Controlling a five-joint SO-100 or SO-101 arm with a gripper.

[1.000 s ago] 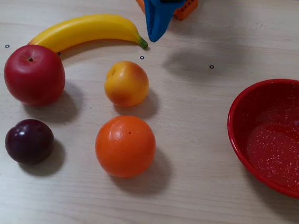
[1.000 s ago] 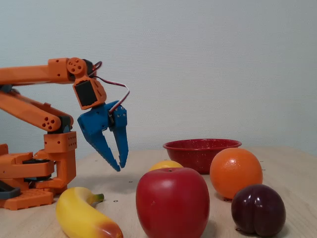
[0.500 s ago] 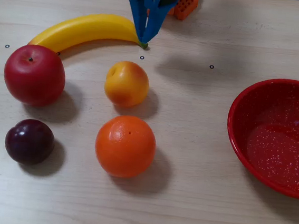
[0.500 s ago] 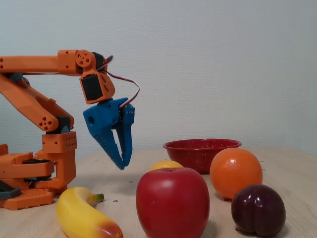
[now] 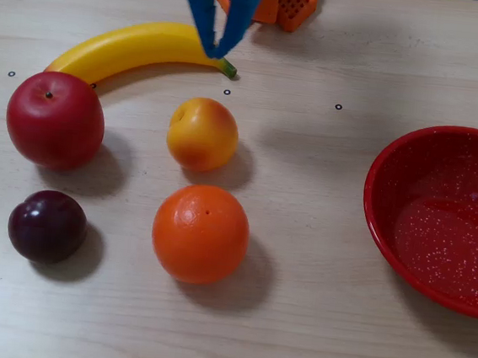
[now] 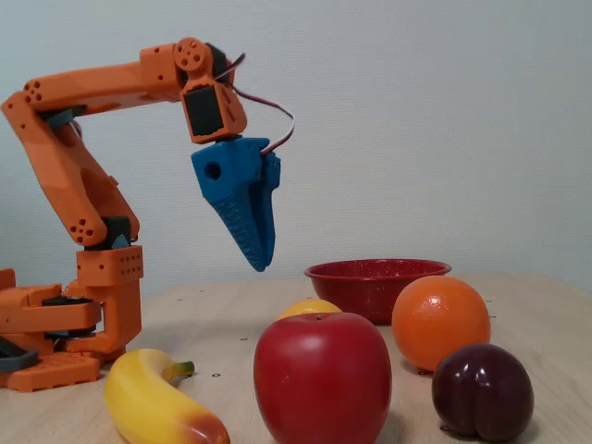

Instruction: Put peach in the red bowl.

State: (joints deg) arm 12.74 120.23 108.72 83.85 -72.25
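gripper [image 6: 262, 265]: blue two-finger claw hanging in the air, tips pointing down, well above the worktop. In a fixed view from above [image 5: 216, 52] the fingers meet at the tips, so it's shut and holding nothing. From the side the fingers overlap, so you can't judge that there.

arm [image 6: 102, 88]: orange, base sits at the far edge of the worktop in the top-down view and on the left in the side view.

peach [image 5: 203, 133]: sitting on the worktop, left of center, nothing touching it. In the side view only its yellow top [image 6: 310, 307] peeks out behind the apple.

red bowl [image 5: 378, 230]: over by the right edge of the worktop, empty, partly cut off by the frame. Well apart from the peach. In the side view [image 6: 375, 287] it's at the back.

banana [image 5: 133, 48]: near the far edge, curved, its stem end right under the claw tips in the top-down view.

apple [image 5: 55, 119]: red, near the left edge, just beside the banana's lower end.

orange [image 5: 200, 233]: just nearer the front edge than the peach, small gap between them.

plum [image 5: 46, 226]: dark purple, toward the front-left corner, in front of the apple.

worktop [image 5: 310, 321]: pale wood grain with a few small black dot markers.
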